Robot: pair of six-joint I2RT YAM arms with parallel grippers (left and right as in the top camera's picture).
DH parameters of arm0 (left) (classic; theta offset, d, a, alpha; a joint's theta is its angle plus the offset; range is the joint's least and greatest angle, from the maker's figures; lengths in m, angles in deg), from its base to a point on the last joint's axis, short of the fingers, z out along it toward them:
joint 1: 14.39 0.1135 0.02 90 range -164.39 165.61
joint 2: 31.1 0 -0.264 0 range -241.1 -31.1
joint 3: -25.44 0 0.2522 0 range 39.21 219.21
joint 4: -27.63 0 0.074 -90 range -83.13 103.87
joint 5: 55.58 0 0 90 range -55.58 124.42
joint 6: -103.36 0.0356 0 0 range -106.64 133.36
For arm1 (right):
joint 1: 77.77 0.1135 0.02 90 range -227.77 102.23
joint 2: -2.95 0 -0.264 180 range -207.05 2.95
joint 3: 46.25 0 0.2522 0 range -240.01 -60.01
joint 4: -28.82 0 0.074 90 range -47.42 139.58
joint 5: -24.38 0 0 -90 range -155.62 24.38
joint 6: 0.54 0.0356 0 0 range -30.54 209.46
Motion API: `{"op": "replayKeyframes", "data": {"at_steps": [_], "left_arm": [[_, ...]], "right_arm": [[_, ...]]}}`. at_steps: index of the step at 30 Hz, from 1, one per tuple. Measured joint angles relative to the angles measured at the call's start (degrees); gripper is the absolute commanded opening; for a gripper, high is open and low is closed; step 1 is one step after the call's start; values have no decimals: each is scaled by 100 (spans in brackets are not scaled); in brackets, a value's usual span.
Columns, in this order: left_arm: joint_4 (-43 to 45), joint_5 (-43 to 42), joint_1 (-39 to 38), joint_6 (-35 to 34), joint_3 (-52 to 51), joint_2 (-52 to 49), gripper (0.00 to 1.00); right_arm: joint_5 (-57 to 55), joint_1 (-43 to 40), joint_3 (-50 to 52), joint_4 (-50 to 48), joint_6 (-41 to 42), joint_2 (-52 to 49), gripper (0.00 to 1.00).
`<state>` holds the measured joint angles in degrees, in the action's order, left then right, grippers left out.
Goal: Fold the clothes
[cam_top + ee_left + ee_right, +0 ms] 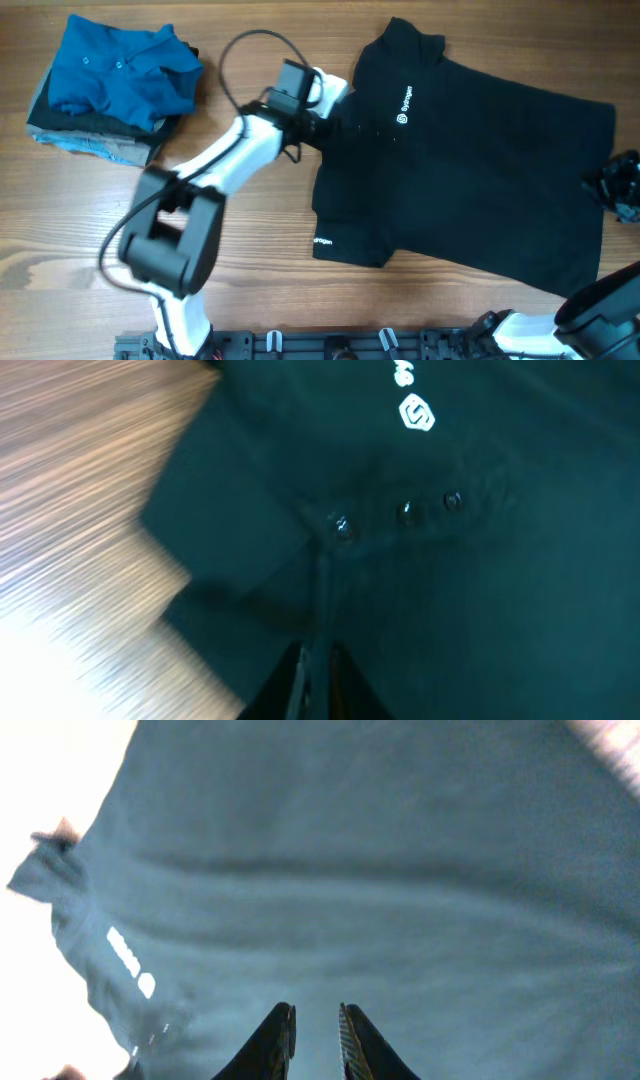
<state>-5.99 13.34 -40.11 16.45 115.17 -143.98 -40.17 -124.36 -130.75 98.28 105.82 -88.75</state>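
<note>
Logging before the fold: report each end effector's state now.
Left end effector: closed, apparently pinching the black short-sleeved polo shirt.
Right end effector: nearly closed over the shirt; it grips nothing.

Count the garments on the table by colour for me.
black polo shirt: 1
blue polo shirt: 1
grey garment: 1
light-blue garment: 1
Total: 4 visible. The last three are stacked, so more layers could be hidden.
</note>
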Motion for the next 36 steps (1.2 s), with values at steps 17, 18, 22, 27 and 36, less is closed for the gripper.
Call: {"op": "replayKeyframes", "data": {"at_steps": [17,18,22,27,36], "left_arm": [[-909,1569,1491,-916,293,-675,4],[-988,1591,1609,-960,297,-660,4],[-1058,1716,1628,-999,306,-645,21],[-1257,1808,1585,-1075,186,-448,82],[-1469,1816,1532,-1091,-4,791,90]], "right_arm": [[-1318,2197,774,-227,289,4,29],[-1384,2256,1067,-345,332,-9,28],[-1460,2330,2118,-1134,616,-214,15],[-1526,2293,2444,-1779,1134,-258,8],[-1917,970,2092,-3034,1685,-616,8]]}}
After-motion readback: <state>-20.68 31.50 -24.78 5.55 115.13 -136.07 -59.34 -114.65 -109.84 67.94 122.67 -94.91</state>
